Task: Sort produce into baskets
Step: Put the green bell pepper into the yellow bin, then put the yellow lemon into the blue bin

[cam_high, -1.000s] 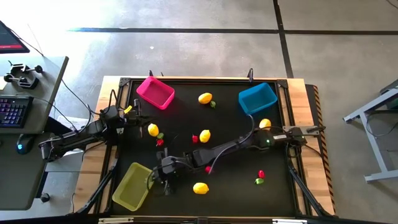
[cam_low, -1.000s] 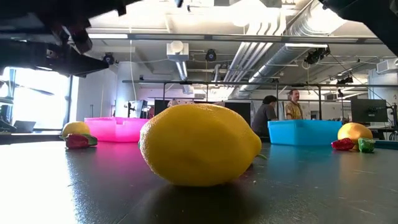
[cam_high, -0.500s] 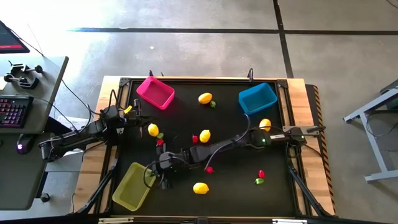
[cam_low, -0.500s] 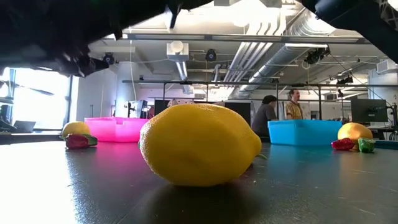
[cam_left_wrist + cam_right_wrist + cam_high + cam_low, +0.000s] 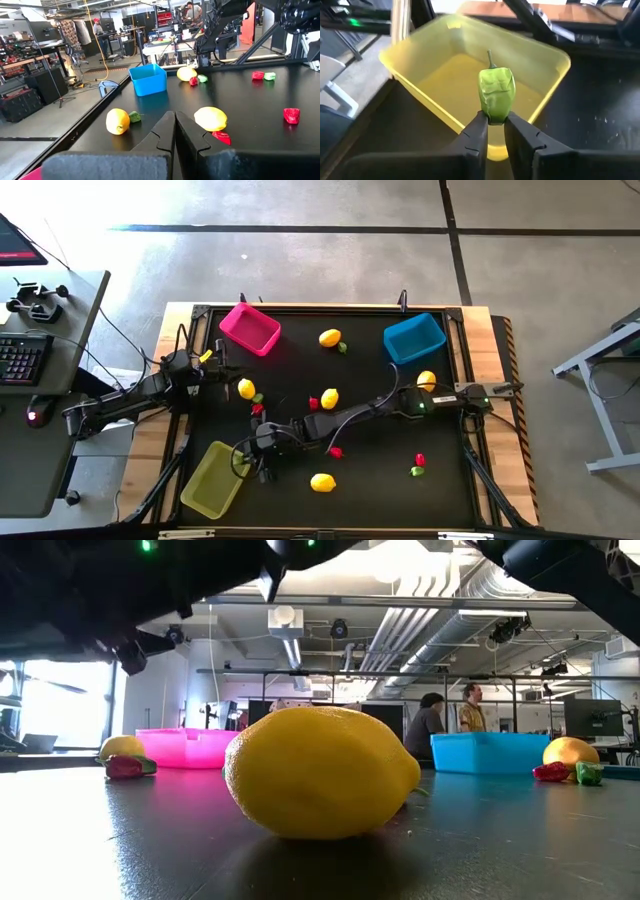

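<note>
My right gripper [image 5: 496, 131] reaches across the table to the yellow-green basket [image 5: 213, 478] near the front left corner. It is shut on a small green pepper [image 5: 496, 95], which it holds up by the basket. My left gripper [image 5: 175, 125] is shut with nothing in it, and waits by the table's left edge [image 5: 222, 366]. The pink basket [image 5: 250, 328] and the blue basket [image 5: 413, 338] stand at the far side. Lemons [image 5: 322, 481], [image 5: 329, 397], [image 5: 246, 388] and small red pieces [image 5: 336, 451] lie loose on the black mat. My right gripper pinches the pepper's lower end [image 5: 494, 117] between its two fingertips [image 5: 478, 131]. The fingers slant down, coming from the table's right side. The pepper stands upright above the fingertips with its stem up. It is lifted clear, with the basket's floor behind it.
More lemons lie near the blue basket [image 5: 426, 379] and at the far middle [image 5: 330, 337]. A red piece [image 5: 419, 459] and a green piece [image 5: 416, 471] sit at the right front. In the low view one lemon [image 5: 320, 772] fills the foreground. People stand in the room behind.
My right gripper has moved only a little, still holding the green pepper by the yellow-green basket. The loose produce and the baskets have stayed where they were.
</note>
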Robot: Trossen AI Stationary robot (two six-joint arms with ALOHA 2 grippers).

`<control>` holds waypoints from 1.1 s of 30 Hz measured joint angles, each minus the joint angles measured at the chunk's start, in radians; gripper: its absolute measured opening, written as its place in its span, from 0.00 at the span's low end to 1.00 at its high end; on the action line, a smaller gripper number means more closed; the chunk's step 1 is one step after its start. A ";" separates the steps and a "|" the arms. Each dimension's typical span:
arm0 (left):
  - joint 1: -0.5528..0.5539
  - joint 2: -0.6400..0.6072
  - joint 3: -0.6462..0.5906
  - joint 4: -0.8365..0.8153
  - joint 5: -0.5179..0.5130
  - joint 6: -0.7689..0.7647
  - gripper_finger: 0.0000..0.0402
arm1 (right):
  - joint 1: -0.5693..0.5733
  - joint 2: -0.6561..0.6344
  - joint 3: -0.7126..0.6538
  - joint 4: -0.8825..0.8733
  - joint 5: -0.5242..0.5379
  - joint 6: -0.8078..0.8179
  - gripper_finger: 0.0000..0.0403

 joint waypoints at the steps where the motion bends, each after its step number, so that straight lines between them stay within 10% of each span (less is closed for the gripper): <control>1: 0.000 0.000 0.000 0.000 0.000 0.000 0.00 | -0.001 0.003 0.000 -0.004 0.000 0.000 0.14; 16: 0.000 0.000 0.000 0.000 0.000 0.000 0.00 | -0.003 0.006 0.028 -0.036 0.005 -0.031 0.44; 26: 0.000 0.000 0.000 0.000 0.000 0.000 0.00 | 0.030 -0.095 0.031 -0.304 0.166 -0.212 0.03; 33: 0.000 0.000 0.000 0.000 0.000 0.000 0.00 | 0.024 -0.102 -0.014 -0.365 0.234 -0.197 0.01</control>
